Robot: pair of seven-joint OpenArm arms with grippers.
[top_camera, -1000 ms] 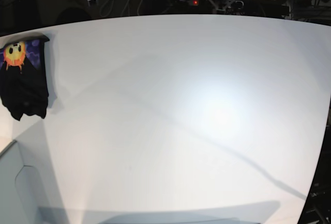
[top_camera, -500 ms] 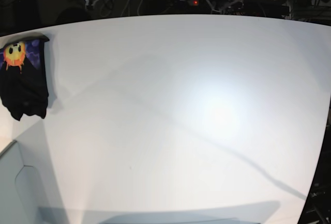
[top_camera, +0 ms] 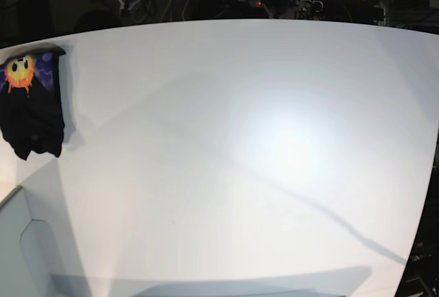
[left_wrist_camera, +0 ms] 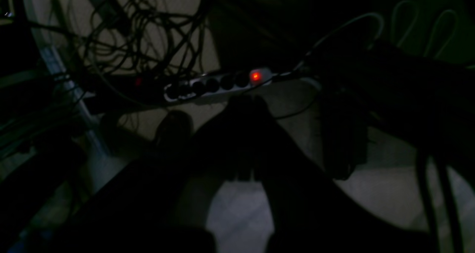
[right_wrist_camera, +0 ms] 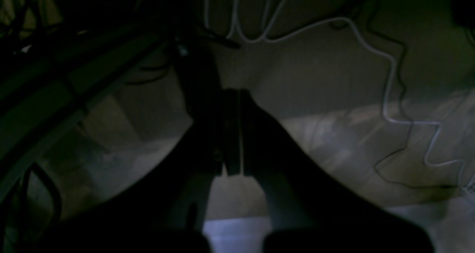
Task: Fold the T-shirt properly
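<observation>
The T-shirt (top_camera: 31,105) lies folded at the table's (top_camera: 260,146) left edge, long axis vertical. Both claws are pressed together beyond the top edge; your right gripper (right_wrist_camera: 232,134) is nearer than the left gripper (left_wrist_camera: 243,141).

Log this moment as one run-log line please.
shirt: folded at table's far-left edge, print up | left gripper: shut, empty, off table | right gripper: shut, empty, off table | fold: done

text: none legible | T-shirt (top_camera: 31,101): sun-face print only, no lettering
</observation>
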